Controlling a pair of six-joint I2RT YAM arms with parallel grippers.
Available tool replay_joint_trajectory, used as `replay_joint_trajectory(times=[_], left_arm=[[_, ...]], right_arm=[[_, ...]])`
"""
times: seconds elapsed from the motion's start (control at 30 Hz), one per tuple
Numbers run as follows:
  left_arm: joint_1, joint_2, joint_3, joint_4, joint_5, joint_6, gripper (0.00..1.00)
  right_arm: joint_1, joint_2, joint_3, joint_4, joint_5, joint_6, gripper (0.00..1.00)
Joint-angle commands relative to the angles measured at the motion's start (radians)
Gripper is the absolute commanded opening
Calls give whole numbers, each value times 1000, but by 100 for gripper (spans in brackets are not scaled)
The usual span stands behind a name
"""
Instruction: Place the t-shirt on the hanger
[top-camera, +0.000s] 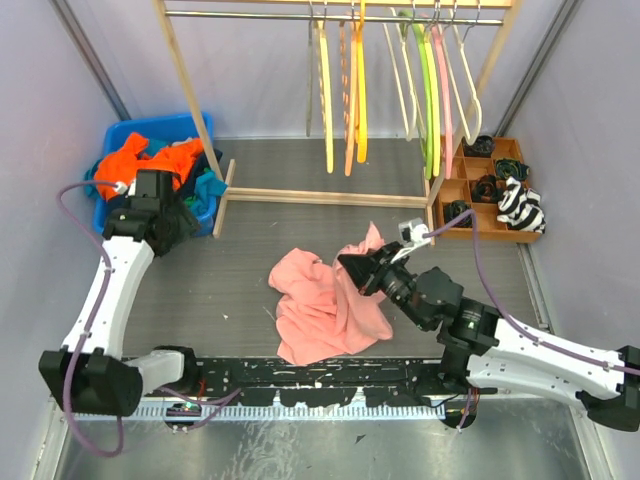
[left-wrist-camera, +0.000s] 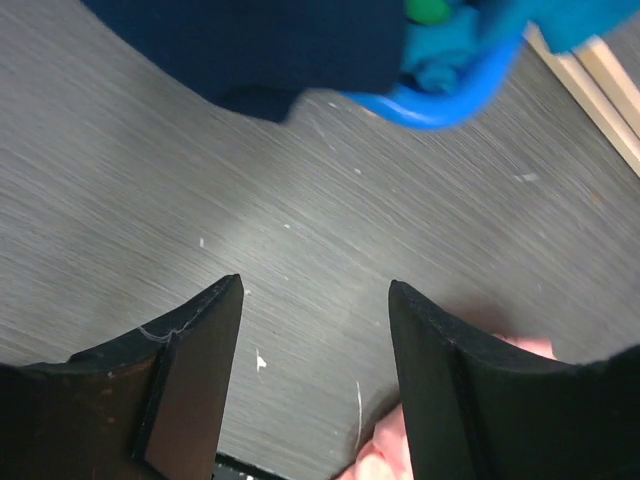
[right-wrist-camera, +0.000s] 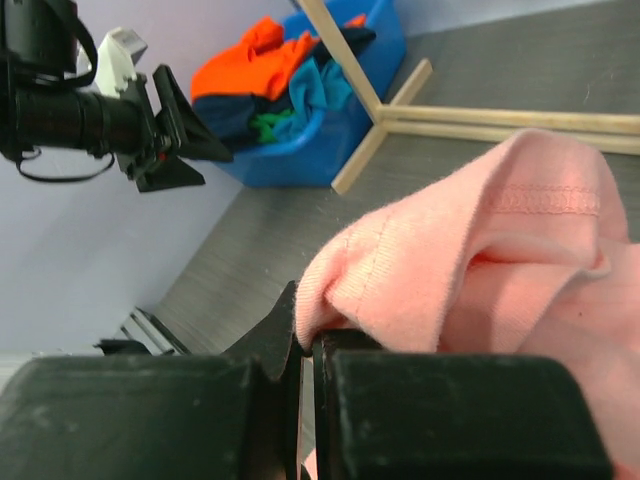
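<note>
The t-shirt (top-camera: 325, 305) lies crumpled on the grey surface (top-camera: 240, 290) just ahead of my arm bases, most of it slumped flat in a pink heap. One fold is drawn up toward my right side, because my right fingers (right-wrist-camera: 308, 340) are pressed together on it, with a hemmed edge bunched over their tips. I judge I took the shirt by an edge so it can be lifted and shaken out, since a heap cannot be threaded onto anything. My left fingers (left-wrist-camera: 315, 300) are spread and hold nothing. They hover over bare surface well to the left, with only a corner of pink cloth in their view. I take that as waiting to catch a second point of the shirt, so that it can be stretched between both arms. Just beyond them is the blue bin (top-camera: 120, 135), piled with orange, teal and dark clothes that I should leave alone. Farthest back, the wooden rack (top-camera: 195, 110) carries a row of yellow, orange, green and pink hangers. The hanger (top-camera: 467, 75) I need is a pale cream one among them, hooked on the rail (top-camera: 250, 15) and well apart from the shirt. There are a few pale ones, and I cannot tell which is meant. The shirt must be opened before the neck hole can meet it.
</note>
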Motion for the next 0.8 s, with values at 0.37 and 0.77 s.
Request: replay_joint_trajectory(times=[0.37,0.77], left_arm=[[316,329,36,215,106,13,59],[437,377,86,205,162,45,59]], right_arm=[[-4,233,115,-2,-127,22,1],[-79,297,93,-1,-244,57,1]])
